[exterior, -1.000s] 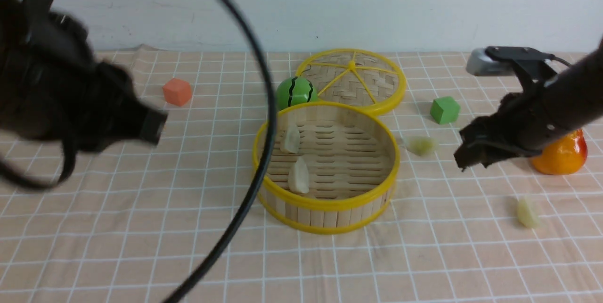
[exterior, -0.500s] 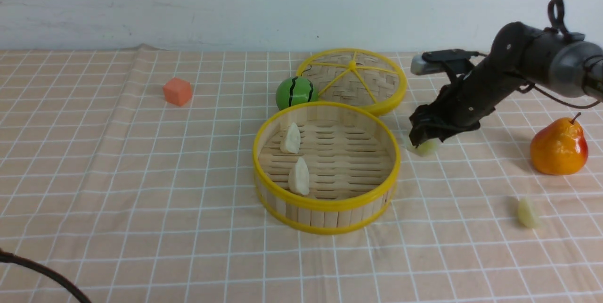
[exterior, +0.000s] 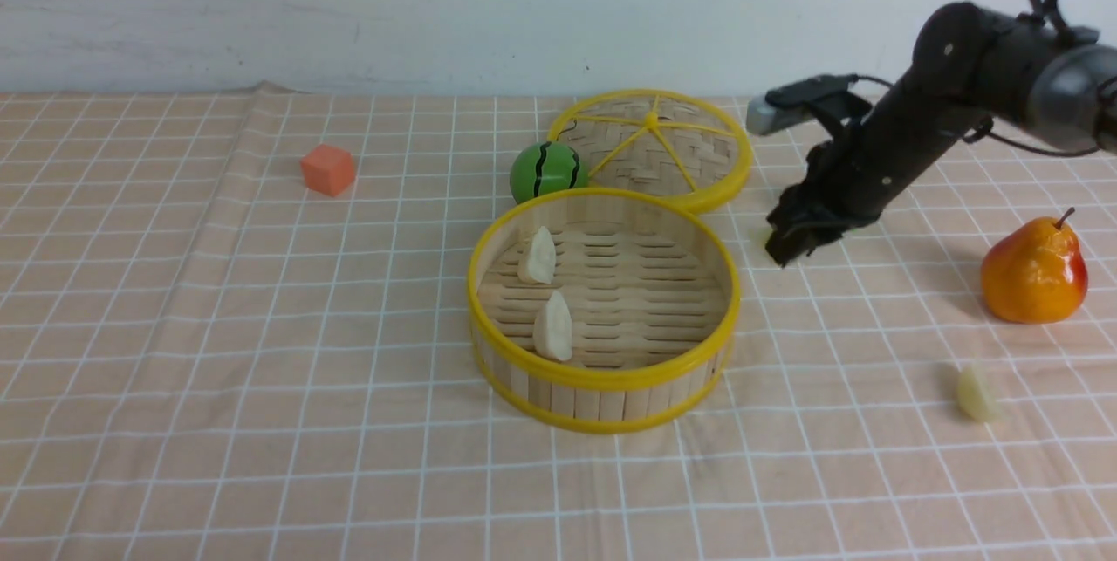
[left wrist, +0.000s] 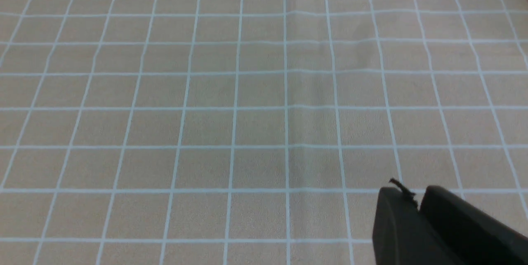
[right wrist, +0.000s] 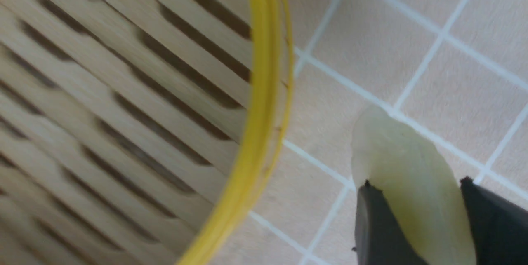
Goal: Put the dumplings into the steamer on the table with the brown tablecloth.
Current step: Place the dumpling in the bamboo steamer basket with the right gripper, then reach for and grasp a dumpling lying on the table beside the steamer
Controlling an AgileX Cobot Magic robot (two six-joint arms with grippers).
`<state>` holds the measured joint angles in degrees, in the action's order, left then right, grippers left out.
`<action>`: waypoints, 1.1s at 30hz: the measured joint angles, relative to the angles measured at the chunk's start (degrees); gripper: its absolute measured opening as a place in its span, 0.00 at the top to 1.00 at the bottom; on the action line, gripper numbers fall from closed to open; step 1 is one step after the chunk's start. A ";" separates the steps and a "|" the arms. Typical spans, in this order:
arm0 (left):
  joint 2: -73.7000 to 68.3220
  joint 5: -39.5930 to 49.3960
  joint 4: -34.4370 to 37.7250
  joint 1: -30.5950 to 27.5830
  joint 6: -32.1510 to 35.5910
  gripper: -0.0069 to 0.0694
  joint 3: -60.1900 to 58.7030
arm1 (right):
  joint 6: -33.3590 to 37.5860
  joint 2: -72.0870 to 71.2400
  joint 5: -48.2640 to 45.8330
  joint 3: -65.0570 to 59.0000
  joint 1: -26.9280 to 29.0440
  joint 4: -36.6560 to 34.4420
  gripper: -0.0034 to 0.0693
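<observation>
The desk, covered by the brown tablecloth, carries the steamer at its centre. The right claw hangs at 2 o'clock from the steamer, just outside its rim, clamped on a pale green dumpling. The left claw has its tips pressed together over bare cloth. A cream dumpling and a second cream dumpling lie in the steamer's 9 o'clock half. A loose green dumpling lies on the cloth at 4 o'clock, well apart.

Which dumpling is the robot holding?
The pale green dumpling pinched in the right gripper, beside the steamer. The two white dumplings lie inside it; the other green one lies on the cloth near the pear.
</observation>
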<state>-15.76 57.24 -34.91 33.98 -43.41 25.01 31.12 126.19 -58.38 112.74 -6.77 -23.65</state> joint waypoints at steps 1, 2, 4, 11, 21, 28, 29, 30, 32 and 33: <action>0.13 0.00 0.00 0.00 -0.03 0.81 0.00 | -0.11 -0.27 -0.01 0.01 0.00 0.00 0.62; 1.01 -0.17 -0.06 0.00 -0.07 0.81 0.00 | -0.37 -2.29 -0.07 0.35 -1.05 -2.74 0.62; 1.59 -0.43 -0.06 0.00 -0.16 0.81 0.00 | -0.01 -3.59 0.00 0.53 -2.66 -4.87 0.62; 1.99 -1.73 -0.06 0.00 -0.65 0.80 0.00 | 7.96 1.02 7.72 0.70 -11.78 -6.85 0.62; 1.99 -3.20 -0.06 0.00 -1.28 0.79 0.00 | 1.56 5.78 13.06 0.58 -13.74 1.96 0.28; 1.99 -3.20 -0.06 0.00 -1.28 0.78 0.00 | -4.50 -7.82 4.23 -0.02 -11.49 5.62 0.03; 1.99 -3.20 -0.06 0.00 -1.28 0.78 0.00 | -5.87 -10.73 3.24 -0.41 -10.84 6.56 0.03; 1.99 -3.27 -0.06 0.00 -1.28 0.78 0.00 | -8.15 -14.08 2.01 -1.38 -9.39 8.79 0.06; 1.99 -3.34 -0.06 0.00 -1.28 0.78 0.00 | -10.69 -17.03 0.87 -2.89 -8.20 10.74 0.08; 1.99 -3.39 -0.06 0.00 -1.28 0.78 0.00 | -15.09 -19.92 -1.29 -6.26 -5.78 14.67 0.13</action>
<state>-13.77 53.86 -34.97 33.98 -44.69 25.01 16.02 106.27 -59.67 106.48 -12.55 -8.98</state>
